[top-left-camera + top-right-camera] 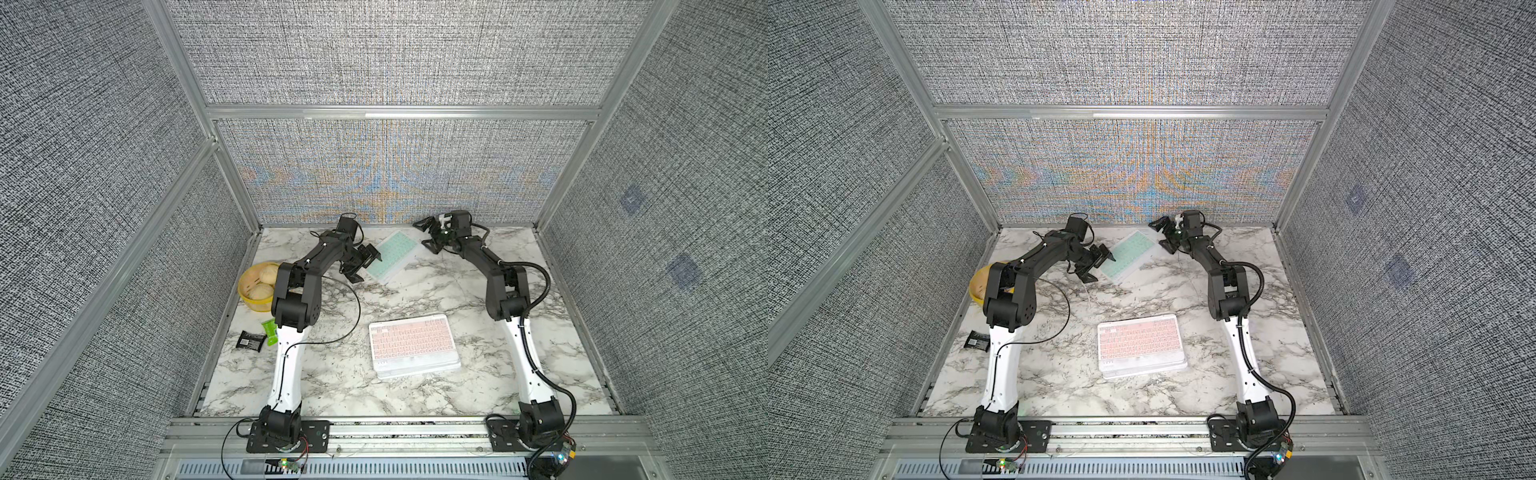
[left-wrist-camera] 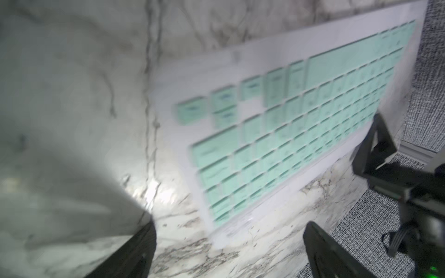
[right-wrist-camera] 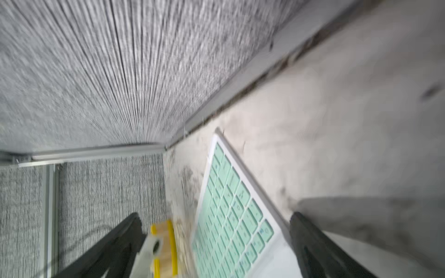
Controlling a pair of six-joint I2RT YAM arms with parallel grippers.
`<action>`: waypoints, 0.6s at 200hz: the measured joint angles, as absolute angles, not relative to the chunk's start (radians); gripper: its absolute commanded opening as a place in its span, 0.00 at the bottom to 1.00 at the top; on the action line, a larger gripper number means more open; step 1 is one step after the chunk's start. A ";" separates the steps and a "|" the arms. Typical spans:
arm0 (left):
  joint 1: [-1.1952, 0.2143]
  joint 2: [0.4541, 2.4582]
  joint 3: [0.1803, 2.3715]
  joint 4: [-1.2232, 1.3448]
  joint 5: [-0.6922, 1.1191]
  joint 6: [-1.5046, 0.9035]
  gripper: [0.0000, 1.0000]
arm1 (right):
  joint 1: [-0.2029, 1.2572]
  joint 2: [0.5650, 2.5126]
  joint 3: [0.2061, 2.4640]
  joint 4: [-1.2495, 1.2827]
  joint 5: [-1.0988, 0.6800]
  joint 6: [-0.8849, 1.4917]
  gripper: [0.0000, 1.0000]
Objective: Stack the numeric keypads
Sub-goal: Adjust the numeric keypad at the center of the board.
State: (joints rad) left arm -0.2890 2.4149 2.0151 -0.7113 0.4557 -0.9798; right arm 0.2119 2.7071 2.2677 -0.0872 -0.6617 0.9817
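Left gripper (image 1: pixel 362 264) and right gripper (image 1: pixel 425 236), both wide open, flanked the far mint keypad (image 1: pixel 392 257) along its diagonal length.

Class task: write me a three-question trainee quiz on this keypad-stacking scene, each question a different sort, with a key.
1. True or false: the mint green keypad already lies on the stack.
2. Which key colour tops the stack? A pink, B yellow, C white.
3. Fill in: the left gripper and right gripper both have jaws ____.
Key: 1 false; 2 A; 3 open.
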 measured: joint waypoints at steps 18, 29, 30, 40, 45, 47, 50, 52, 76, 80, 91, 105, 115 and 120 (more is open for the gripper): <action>-0.277 2.465 2.108 -0.771 0.447 -0.979 0.97 | 0.217 2.581 2.069 -0.091 -0.662 0.907 0.99; -0.272 2.478 2.133 -0.776 0.445 -0.973 0.97 | 0.209 2.506 1.950 -0.095 -0.680 0.881 0.99; -0.272 2.479 2.133 -0.776 0.445 -0.973 0.97 | 0.208 2.496 1.934 -0.095 -0.680 0.878 0.99; -0.273 2.477 2.130 -0.779 0.439 -0.958 0.97 | 0.209 2.439 1.844 -0.092 -0.680 0.855 0.99; -0.274 2.472 2.123 -0.776 0.438 -0.947 0.97 | 0.210 2.415 1.804 -0.088 -0.679 0.847 0.99; -0.274 2.470 2.119 -0.774 0.439 -0.942 0.97 | 0.210 2.405 1.789 -0.087 -0.679 0.842 0.99; -0.273 2.466 2.111 -0.767 0.440 -0.938 0.97 | 0.210 2.389 1.762 -0.084 -0.678 0.837 0.99; -0.273 2.463 2.105 -0.764 0.440 -0.936 0.97 | 0.211 2.384 1.752 -0.082 -0.678 0.835 0.99; -0.270 2.431 2.047 -0.730 0.444 -0.878 0.97 | 0.225 2.308 1.633 -0.059 -0.672 0.816 0.99; -0.270 2.426 2.040 -0.727 0.445 -0.868 0.97 | 0.228 2.299 1.619 -0.056 -0.667 0.814 0.99; -0.268 2.412 2.019 -0.719 0.444 -0.838 0.97 | 0.234 2.274 1.578 -0.044 -0.661 0.814 0.99; -0.268 2.398 1.998 -0.712 0.444 -0.805 0.97 | 0.237 2.250 1.539 -0.035 -0.661 0.820 0.99; -0.268 2.391 1.984 -0.711 0.445 -0.778 0.97 | 0.235 2.236 1.516 -0.029 -0.661 0.829 0.99; -0.269 2.387 1.979 -0.711 0.447 -0.765 0.97 | 0.234 2.231 1.509 -0.027 -0.661 0.833 0.99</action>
State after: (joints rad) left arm -0.2687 2.3871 1.9785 -0.7113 0.4465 -0.7654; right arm 0.2344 2.2311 1.5089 -0.0273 -0.6605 0.8326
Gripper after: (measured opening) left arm 0.968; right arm 0.989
